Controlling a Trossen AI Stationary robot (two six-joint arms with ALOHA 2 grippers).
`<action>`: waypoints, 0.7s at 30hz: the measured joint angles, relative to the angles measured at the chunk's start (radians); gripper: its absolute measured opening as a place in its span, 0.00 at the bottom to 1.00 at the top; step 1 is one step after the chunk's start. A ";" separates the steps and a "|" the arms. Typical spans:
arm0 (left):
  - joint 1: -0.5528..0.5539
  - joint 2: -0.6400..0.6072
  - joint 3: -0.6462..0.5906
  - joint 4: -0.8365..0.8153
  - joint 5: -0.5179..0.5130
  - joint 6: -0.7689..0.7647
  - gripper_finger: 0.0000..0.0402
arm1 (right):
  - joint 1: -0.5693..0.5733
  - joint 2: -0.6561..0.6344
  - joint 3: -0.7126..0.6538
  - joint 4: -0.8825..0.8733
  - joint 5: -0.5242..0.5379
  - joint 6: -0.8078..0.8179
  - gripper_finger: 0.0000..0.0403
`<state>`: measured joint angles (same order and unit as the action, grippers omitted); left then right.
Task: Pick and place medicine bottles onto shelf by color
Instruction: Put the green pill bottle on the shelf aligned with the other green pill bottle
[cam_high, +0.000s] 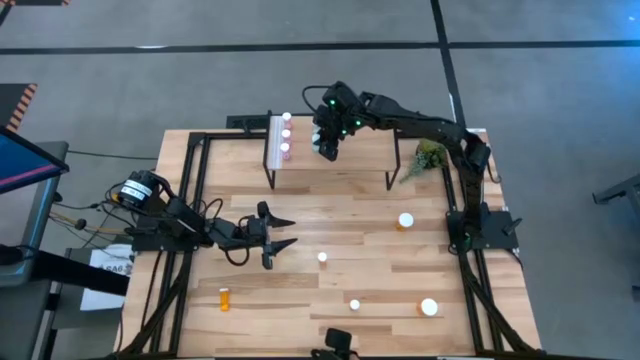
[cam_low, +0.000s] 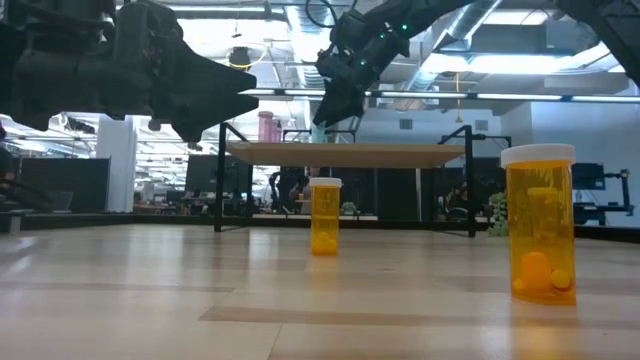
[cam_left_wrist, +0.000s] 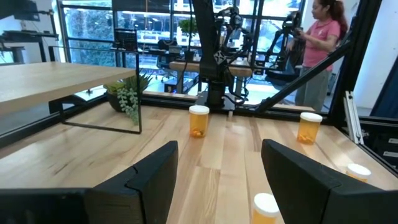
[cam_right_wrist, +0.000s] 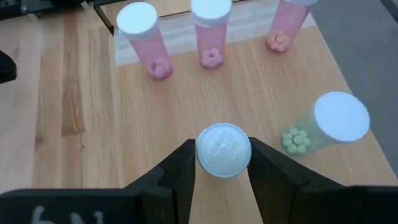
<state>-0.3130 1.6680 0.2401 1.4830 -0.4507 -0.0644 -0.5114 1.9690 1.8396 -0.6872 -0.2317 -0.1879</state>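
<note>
Gripping white-capped bottle (cam_right_wrist: 223, 150) btwn fingers, right end effector (cam_right_wrist: 222, 163) over shelf (cam_right_wrist: 186, 99)

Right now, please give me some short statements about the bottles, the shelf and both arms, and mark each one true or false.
1. Three pink white-capped bottles stand on the raised light-wood shelf. True.
2. The right gripper has its fingers around a white-capped bottle over the shelf. True.
3. The left gripper holds an orange bottle. False: its fingers are open and empty.
4. All orange bottles stand upright. False: one small orange bottle lies on the wooden tabletop.
</note>
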 joint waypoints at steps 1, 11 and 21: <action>0.000 0.000 0.000 0.000 0.000 0.000 0.55 | 0.000 0.000 -0.003 0.002 0.000 0.001 0.40; 0.000 0.000 0.000 0.000 0.000 0.000 0.55 | 0.000 0.001 -0.030 0.039 0.000 -0.002 0.40; 0.000 0.000 0.000 0.000 0.000 0.000 0.55 | 0.000 0.001 -0.030 0.037 -0.001 0.003 0.51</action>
<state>-0.3130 1.6680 0.2401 1.4826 -0.4511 -0.0647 -0.5114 1.9701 1.8091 -0.6498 -0.2325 -0.1848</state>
